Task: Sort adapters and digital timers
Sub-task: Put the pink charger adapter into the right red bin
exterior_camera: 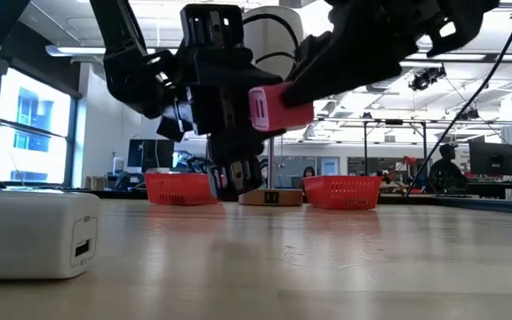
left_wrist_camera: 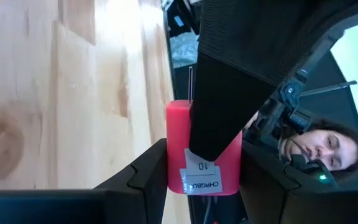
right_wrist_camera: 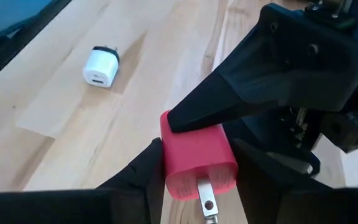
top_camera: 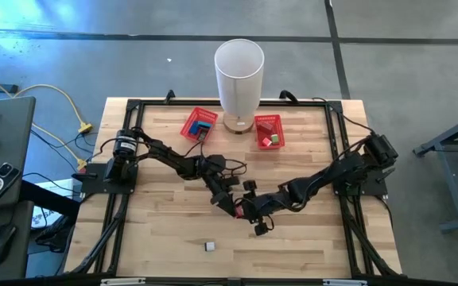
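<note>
White charger (exterior_camera: 32, 233) lies nearest, well apart from the red charger (right_wrist_camera: 197, 155), which both grippers clasp mid-air above the table (top_camera: 308, 238): left gripper (left_wrist_camera: 197, 180) and right gripper (right_wrist_camera: 194, 171) each pinch its flat sides. Light, rigid, smooth plastic; best held across the broad faces, clear of the prongs.

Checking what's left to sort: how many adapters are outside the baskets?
2: a pink adapter gripped between both pincers above mid-table, and a white adapter lying loose near the front edge. Basket contents aren't counted.

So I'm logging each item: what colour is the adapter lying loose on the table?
White, with a dark end: the adapter shows best in the right wrist view.
</note>
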You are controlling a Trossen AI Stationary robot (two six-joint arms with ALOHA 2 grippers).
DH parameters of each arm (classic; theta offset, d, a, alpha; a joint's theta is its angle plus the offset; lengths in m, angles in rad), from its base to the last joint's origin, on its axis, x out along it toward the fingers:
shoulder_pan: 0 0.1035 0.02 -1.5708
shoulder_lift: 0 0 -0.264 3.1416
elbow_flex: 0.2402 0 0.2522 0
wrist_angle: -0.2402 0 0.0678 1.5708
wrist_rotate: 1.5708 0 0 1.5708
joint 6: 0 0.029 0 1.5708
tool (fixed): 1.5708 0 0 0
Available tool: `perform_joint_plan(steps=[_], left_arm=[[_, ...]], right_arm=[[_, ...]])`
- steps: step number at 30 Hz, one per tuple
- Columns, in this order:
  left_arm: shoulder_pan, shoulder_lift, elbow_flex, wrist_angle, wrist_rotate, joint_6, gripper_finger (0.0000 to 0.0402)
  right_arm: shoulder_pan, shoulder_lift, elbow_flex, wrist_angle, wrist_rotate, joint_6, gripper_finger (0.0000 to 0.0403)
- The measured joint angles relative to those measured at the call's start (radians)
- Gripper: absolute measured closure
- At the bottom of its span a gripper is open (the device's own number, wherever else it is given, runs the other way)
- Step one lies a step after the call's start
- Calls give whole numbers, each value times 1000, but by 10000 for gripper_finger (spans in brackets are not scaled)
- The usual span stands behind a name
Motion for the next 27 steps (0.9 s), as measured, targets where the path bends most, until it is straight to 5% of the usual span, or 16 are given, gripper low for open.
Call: perform_joint_plan(steps=[27], left_arm=[[-6,0,0,36,-63,-67,250]], right_arm=[[13,-6,-2,-48,148,51,259]])
